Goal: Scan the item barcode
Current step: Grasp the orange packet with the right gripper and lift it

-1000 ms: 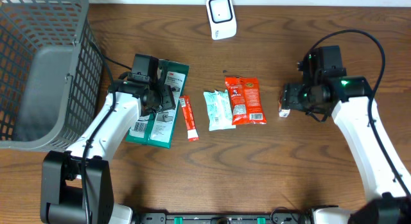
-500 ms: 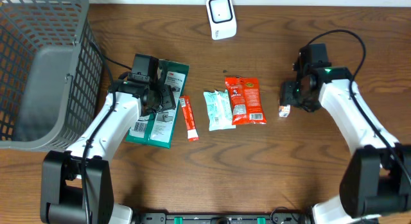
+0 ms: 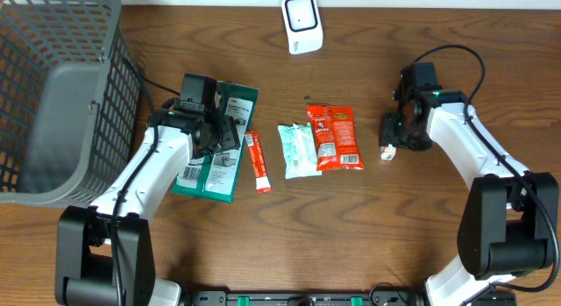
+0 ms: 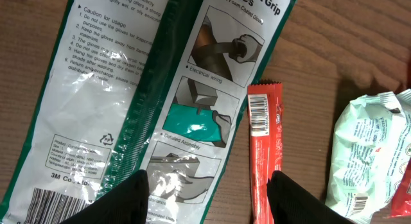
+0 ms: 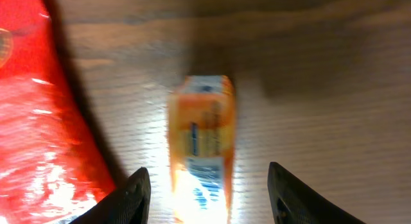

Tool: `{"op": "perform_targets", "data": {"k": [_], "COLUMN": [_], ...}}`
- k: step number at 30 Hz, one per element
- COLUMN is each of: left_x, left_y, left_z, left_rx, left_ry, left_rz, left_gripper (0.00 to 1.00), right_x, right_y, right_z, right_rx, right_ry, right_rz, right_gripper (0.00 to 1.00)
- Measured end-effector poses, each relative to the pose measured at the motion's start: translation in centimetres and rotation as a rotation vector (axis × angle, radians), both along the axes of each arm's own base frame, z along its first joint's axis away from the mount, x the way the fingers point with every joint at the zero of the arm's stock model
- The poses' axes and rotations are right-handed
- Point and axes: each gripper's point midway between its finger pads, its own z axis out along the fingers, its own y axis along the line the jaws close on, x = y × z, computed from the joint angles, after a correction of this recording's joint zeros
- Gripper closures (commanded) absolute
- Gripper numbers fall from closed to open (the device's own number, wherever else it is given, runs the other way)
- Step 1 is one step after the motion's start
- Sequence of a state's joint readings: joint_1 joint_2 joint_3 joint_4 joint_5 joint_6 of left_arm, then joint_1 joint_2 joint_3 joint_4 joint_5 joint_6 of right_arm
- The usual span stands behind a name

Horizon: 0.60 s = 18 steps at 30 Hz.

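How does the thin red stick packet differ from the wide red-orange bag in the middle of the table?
The red stick packet is narrow and long; the red-orange bag is much broader. The stick packet lies beside the green glove package; the bag lies against the pale green pouch. Both are red and lie flat on the table; neither is held.

One glove pack [image 3: 235,103], one basket [image 3: 61,122], one scanner [image 3: 301,23].
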<state>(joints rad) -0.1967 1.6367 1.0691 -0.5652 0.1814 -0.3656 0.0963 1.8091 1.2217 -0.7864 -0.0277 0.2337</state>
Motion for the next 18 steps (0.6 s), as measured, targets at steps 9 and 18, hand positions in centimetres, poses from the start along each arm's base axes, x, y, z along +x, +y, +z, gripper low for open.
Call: {"op": "perform_targets", "data": {"k": [9, 18], "left_x": [0.0, 0.0], "left_y": [0.0, 0.0], "left_z": [0.0, 0.0], "left_rx": [0.000, 0.000], "left_ry": [-0.001, -0.001], "left_rz": [0.000, 0.000], "left_gripper": [0.40, 0.40], "right_x": [0.8, 1.2], "right_y": [3.3, 4.8], "right_z": [0.6, 1.3], "right_rx": [0.175, 0.281], "right_ry": [-0.035, -0.057], "right_rz": [0.049, 0.096], "right_gripper": [0.52, 0.48]}}
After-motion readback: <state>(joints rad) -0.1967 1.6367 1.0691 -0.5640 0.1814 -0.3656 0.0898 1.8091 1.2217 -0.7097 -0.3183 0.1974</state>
